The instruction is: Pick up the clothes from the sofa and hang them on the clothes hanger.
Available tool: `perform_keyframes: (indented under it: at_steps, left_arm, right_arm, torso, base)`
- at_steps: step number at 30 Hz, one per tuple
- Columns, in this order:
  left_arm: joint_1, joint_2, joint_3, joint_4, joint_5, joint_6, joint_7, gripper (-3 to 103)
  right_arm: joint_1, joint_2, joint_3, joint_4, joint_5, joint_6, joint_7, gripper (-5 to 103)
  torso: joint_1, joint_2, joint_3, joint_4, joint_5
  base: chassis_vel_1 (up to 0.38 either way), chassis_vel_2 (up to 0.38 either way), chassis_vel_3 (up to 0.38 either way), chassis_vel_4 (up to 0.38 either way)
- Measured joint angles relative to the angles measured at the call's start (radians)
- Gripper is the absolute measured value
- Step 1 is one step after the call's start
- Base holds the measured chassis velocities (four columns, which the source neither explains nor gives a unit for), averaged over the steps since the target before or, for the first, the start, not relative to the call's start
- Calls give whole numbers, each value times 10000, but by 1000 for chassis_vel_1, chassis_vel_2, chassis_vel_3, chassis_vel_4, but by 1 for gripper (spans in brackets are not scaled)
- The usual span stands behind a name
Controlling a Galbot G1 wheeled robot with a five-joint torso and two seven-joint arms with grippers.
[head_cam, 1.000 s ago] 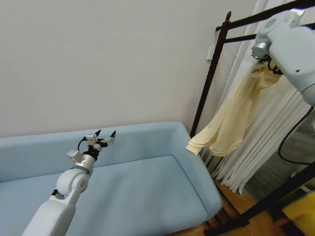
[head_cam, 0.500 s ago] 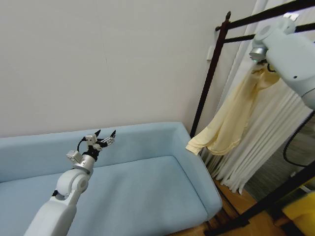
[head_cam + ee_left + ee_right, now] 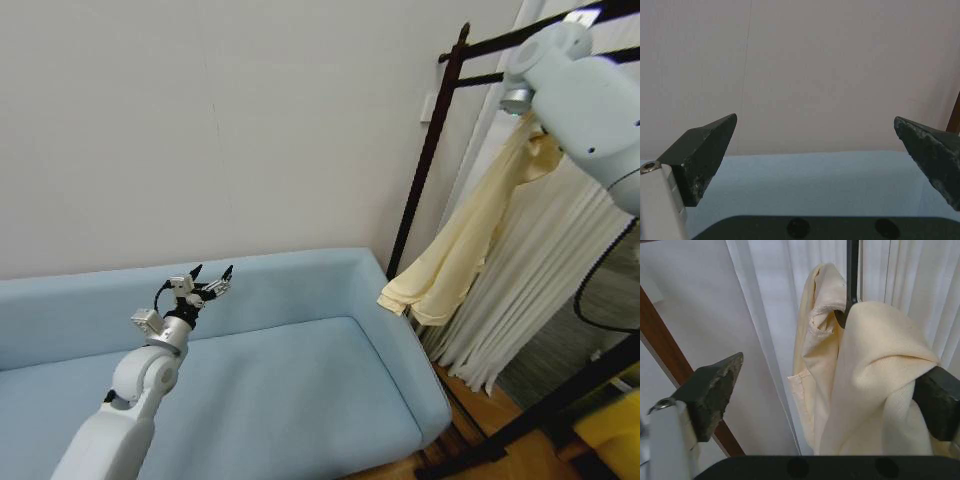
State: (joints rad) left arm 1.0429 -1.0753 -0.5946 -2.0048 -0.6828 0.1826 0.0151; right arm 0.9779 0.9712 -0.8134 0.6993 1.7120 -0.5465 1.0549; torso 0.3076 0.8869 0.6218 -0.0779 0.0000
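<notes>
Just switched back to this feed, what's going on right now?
The right gripper is raised at the clothes rack. It is open, with its fingers spread either side of the pale yellow garment, which hangs from a dark hook there. The left gripper hovers open and empty above the light blue sofa.

The left arm (image 3: 130, 400) is white and round-jointed with a silver wrist. The left gripper (image 3: 215, 274) has black wedge fingers (image 3: 705, 155) and a silver screw (image 3: 648, 168). The right arm (image 3: 595, 100) is bulky and white.
</notes>
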Motion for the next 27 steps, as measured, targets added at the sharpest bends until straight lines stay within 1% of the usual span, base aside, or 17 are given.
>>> perform_keyframes:
  at_steps: [1,3,6,9,16,21,24,27]
  left_arm:
    - [0,0,0,0,0,0,0,100]
    - [0,-3,-70,-1,0,-25,73,100]
    - [-1,-3,-161,-2,-8,-28,119,100]
    - [16,5,-250,-6,-29,-68,168,100]
    - [144,-42,-318,-93,-45,-101,205,100]
    - [244,-100,-405,-152,-55,-109,243,100]
    - [322,-145,-480,-181,-61,-133,288,100]
    - [374,-169,-527,-196,-61,-161,331,100]
  right_arm:
    - [0,0,0,0,0,0,0,92]
    - [74,-10,-54,110,1,-67,109,99]
    - [151,-4,-92,186,8,-126,217,100]
    - [296,-16,-226,488,184,-160,424,100]
    - [546,4,-518,833,461,-162,635,100]
    - [778,72,-899,1130,586,-169,754,100]
    - [953,17,-1186,1525,894,-161,934,100]
    - [1104,-12,-1406,1704,983,-145,968,100]
  torso:
    - [0,0,0,0,0]
    - [0,0,0,-1,0]
    - [0,-1,0,-2,0]
    - [0,-2,-1,0,-1]
    - [0,-1,-1,-1,1]
    - [1,-1,-1,0,-1]
    - [0,-1,0,2,-2]
    - [0,-1,-1,0,-1]
  base:
    - [0,0,0,0]
    - [0,0,0,0]
    - [0,0,0,0]
    - [0,0,0,0]
    - [0,0,0,0]
    - [0,0,0,0]
    - [0,0,0,0]
    - [0,0,0,0]
